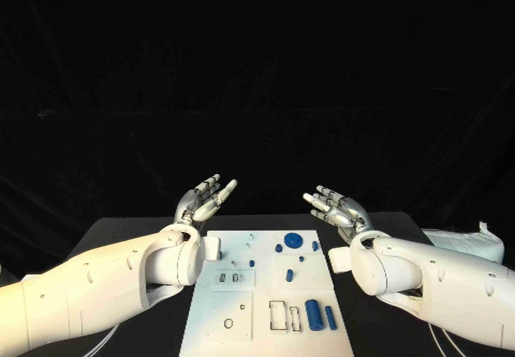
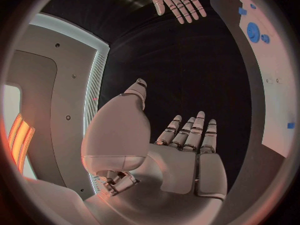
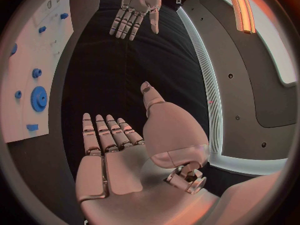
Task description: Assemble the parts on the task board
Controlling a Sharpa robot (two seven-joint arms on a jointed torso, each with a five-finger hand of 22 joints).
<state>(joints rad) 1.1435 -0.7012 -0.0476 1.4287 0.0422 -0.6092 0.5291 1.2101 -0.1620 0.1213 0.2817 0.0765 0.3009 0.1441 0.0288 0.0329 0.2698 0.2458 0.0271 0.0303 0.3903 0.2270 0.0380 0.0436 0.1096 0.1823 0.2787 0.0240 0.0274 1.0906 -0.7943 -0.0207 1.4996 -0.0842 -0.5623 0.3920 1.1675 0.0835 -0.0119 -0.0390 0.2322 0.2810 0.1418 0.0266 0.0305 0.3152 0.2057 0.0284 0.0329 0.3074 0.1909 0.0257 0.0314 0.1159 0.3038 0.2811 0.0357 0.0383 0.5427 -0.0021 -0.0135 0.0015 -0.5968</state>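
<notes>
Head view: left hand (image 1: 205, 196) and right hand (image 1: 336, 207) hover past the far end of the task board (image 1: 269, 297), palms facing each other, fingers apart, holding nothing — blue parts (image 1: 313, 314) lie on the board. Wrist views: same spread fingers; the board's cut off at the rim.

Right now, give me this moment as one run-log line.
left hand: open, raised | right hand: open, raised | task board: blue parts untouched

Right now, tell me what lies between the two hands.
In the head view, only the far end of the task board and bare black table lie between the left hand and right hand.
</notes>
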